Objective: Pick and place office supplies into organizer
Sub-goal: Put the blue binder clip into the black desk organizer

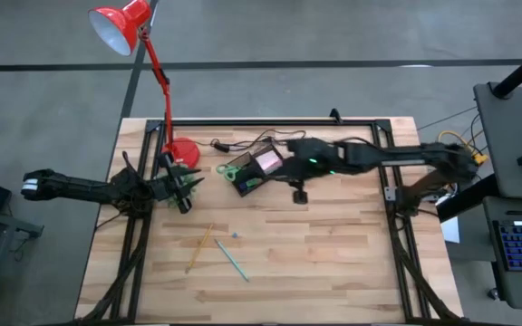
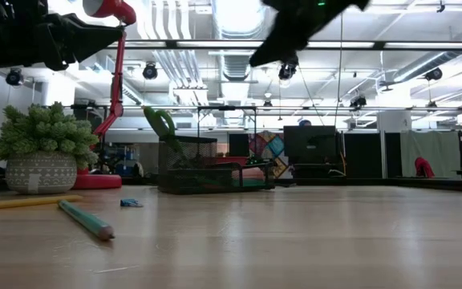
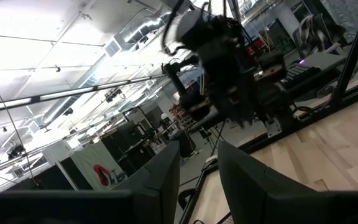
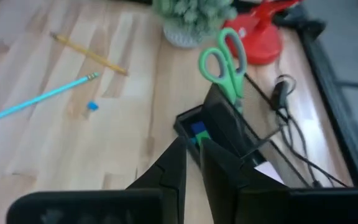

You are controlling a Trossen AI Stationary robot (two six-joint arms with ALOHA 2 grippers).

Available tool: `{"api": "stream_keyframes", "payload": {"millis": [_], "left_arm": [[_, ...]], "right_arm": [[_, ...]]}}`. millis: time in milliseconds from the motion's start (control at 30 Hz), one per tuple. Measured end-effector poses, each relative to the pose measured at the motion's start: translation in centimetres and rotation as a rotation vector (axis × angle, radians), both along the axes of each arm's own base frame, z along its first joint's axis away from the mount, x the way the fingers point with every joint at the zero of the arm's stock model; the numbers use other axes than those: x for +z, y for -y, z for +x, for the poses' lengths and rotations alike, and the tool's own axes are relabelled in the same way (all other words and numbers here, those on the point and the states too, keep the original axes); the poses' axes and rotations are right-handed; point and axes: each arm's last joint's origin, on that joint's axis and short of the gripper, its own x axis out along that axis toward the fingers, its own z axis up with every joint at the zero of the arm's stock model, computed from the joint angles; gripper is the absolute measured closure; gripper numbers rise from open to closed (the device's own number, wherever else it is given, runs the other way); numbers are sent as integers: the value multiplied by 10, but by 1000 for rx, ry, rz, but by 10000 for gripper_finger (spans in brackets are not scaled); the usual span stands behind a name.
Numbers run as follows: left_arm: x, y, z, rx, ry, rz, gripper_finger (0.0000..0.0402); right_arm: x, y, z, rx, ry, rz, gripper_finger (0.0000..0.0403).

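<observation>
The organizer (image 1: 254,171) sits at about twelve o'clock on the bench (image 1: 333,263), near the back edge, green-handled scissors (image 1: 232,169) standing in it and something pink on top. The right pincer (image 4: 192,147) hangs just above it, fingers drawn narrow with nothing seen between them. The front half of the bench lies mostly open, with only the yellow pencil (image 1: 199,247), light blue pencil (image 1: 231,260) and a small blue piece (image 1: 236,235) near seven o'clock. At nine o'clock the left pincer (image 3: 199,163) waits beside the potted plant (image 2: 42,152), fingers part open and bare. The low view shows the organizer's mesh wall; its compartments are hard to make out.
</observation>
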Motion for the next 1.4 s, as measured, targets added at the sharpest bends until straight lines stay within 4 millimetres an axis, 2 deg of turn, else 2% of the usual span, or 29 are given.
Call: {"api": "stream_keyframes", "payload": {"millis": [100, 267, 467, 767, 967, 1067, 1200, 1400], "left_arm": [[0, 0, 0, 0, 1, 0, 306], [0, 0, 0, 0, 1, 0, 306], [0, 0, 0, 0, 3, 0, 306], [0, 0, 0, 0, 3, 0, 306], [0, 0, 0, 0, 4, 0, 306], [3, 0, 0, 7, 10, 24, 306], [15, 0, -3, 38, 103, 113, 306], [12, 0, -4, -8, 134, -27, 306]], "right_arm": [[-7, -7, -29, -52, 87, -28, 364], [-33, -11, -75, -118, 209, -50, 365], [-60, -13, -120, -142, 386, -92, 365], [-61, -17, -173, -165, 605, -119, 365], [-63, -18, -191, -167, 686, -124, 365], [-61, -19, -195, -167, 711, -126, 365], [-55, -19, -195, -156, 733, -165, 365], [-43, -19, -196, -132, 754, -258, 365]]}}
